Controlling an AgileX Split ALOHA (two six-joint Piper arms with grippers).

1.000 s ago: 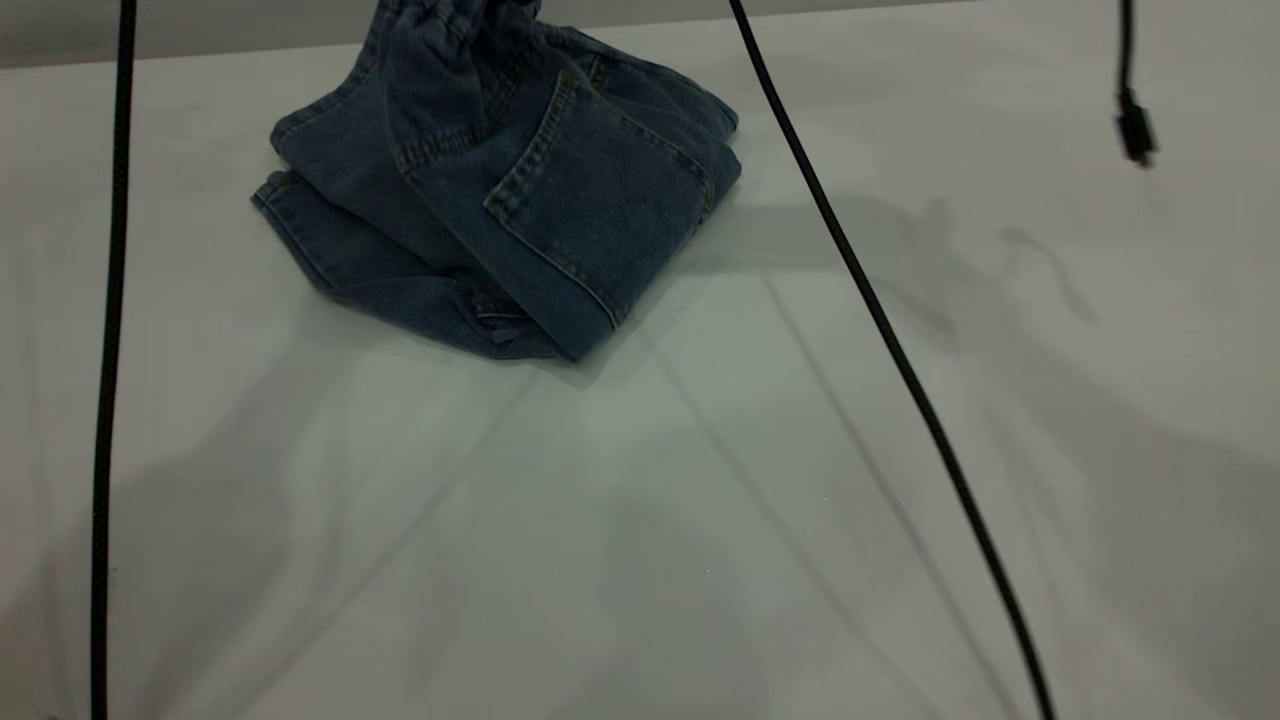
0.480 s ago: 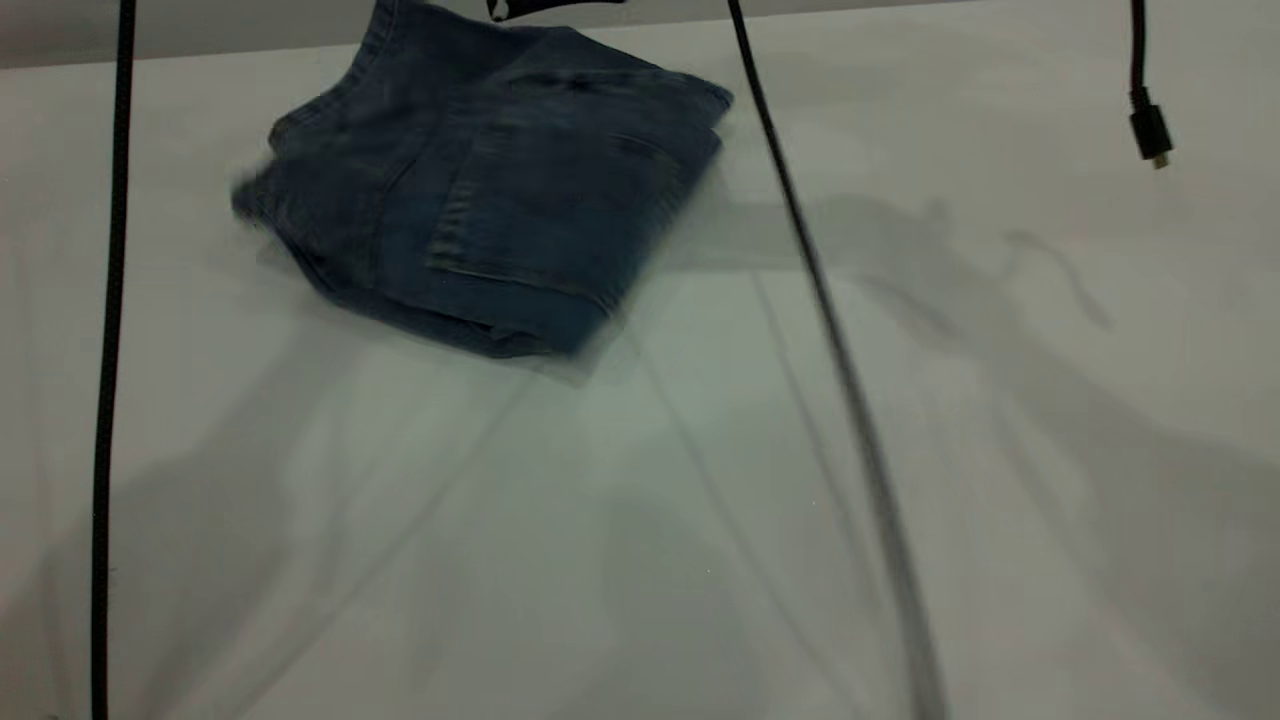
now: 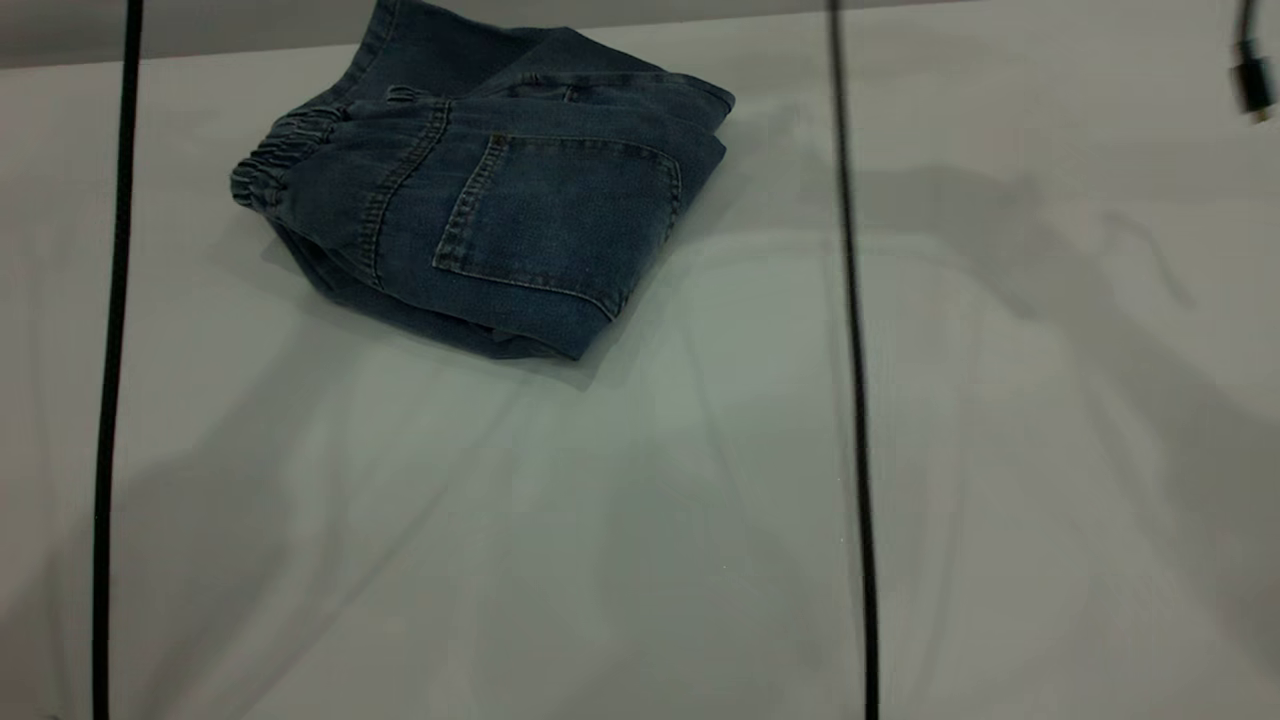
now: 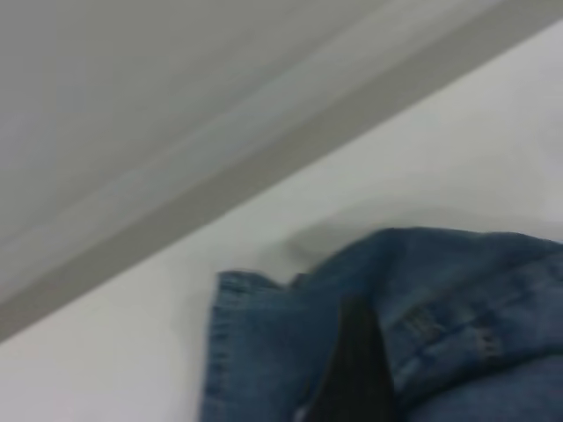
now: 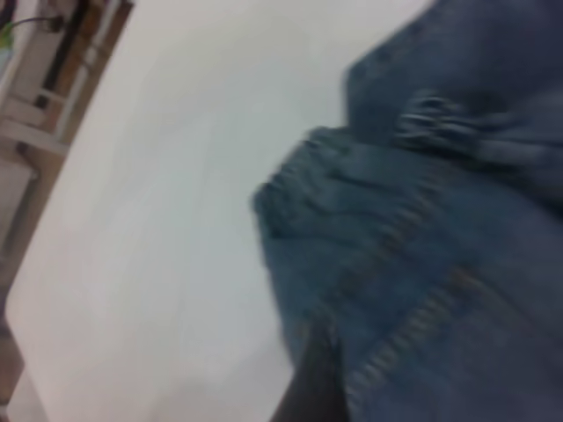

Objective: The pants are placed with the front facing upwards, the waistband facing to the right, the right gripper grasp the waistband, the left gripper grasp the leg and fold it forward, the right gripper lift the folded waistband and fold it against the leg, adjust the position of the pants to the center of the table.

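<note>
The blue denim pants (image 3: 500,200) lie folded in a flat bundle on the white table (image 3: 640,520), at its far left part. A back pocket faces up. The ruched waistband (image 3: 262,170) rests on top at the bundle's left end, and nothing holds it. Neither gripper shows in the exterior view. In the left wrist view a dark part of my left gripper (image 4: 356,374) hangs over the pants (image 4: 457,316). In the right wrist view a dark part of my right gripper (image 5: 308,387) hovers beside the waistband (image 5: 303,189) and the stitched seam.
A black cable (image 3: 115,300) hangs down at the left and another (image 3: 850,350) runs straight down right of the pants. A cable plug (image 3: 1250,85) dangles at the top right. The table's far edge (image 3: 200,50) passes just behind the pants.
The waistband, held up at the top edge a second ago, has dropped leftward onto the legs and lies flat. The middle cable has swung from slanted to vertical, and the plug has moved right.
</note>
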